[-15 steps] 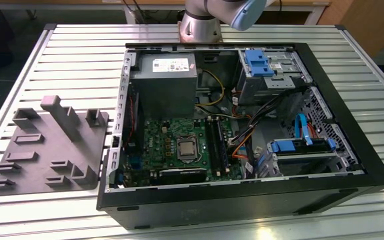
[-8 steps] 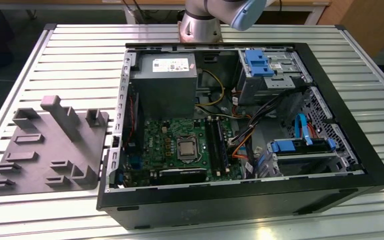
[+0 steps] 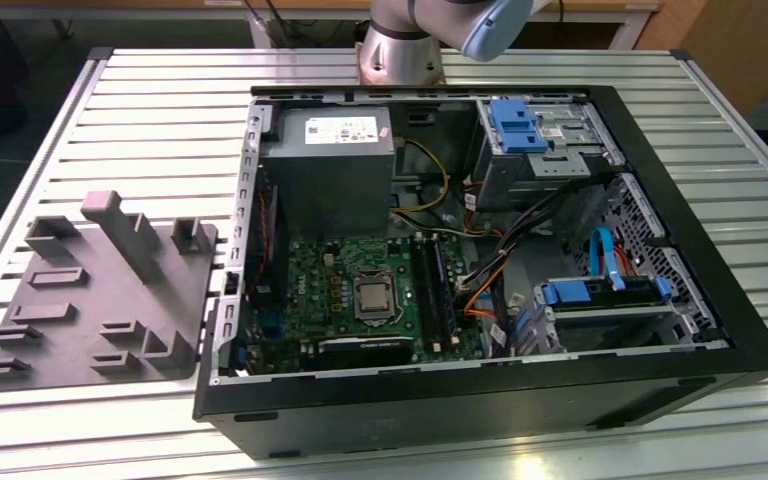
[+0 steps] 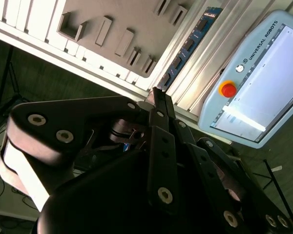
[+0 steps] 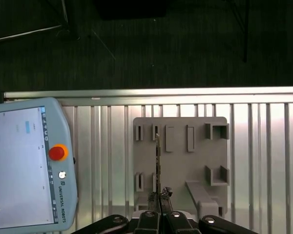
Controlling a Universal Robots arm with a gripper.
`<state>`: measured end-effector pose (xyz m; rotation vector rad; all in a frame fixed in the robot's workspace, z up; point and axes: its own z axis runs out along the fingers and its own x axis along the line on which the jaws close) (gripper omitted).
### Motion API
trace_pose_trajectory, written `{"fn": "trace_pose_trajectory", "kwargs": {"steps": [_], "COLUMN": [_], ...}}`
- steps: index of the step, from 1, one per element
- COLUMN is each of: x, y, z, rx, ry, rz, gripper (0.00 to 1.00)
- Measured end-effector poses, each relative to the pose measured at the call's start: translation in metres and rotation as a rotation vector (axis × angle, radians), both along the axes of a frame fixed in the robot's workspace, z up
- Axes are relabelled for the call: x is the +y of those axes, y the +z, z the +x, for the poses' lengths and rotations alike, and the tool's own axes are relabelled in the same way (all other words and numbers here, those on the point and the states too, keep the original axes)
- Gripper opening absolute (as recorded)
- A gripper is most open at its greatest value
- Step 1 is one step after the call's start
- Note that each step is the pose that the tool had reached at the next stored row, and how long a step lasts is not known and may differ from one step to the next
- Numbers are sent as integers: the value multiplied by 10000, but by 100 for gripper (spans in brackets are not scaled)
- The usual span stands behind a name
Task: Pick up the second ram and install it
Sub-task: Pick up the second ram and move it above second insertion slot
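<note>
While your gripper [image 5: 158, 196] clamps the second ram [image 4: 188, 45], pickup looks done.
It isn't yet in the motherboard slots [image 3: 434, 285].

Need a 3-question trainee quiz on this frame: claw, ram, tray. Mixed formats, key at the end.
1. True or false: in the second wrist view, the claw is shut on the second ram.
2. In the exterior view, where does the grey holder tray lie relative to the PC case?
A) inside it
B) on the slatted table, at the exterior view's left of it
C) on top of its power supply
3. Fill in: in the second wrist view, the teach pendant has an emergency-stop button coloured ___.

Key: 1 true; 2 B; 3 red.
</note>
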<state>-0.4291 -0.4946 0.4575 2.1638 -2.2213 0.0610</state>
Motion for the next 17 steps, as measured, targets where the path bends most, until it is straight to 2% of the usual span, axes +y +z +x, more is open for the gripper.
{"fn": "trace_pose_trajectory", "kwargs": {"steps": [10, 17], "x": [0, 1], "y": [62, 70], "z": [0, 4], "rx": [-3, -1], "ry": [0, 1], "rz": [0, -1], "gripper": [12, 12]}}
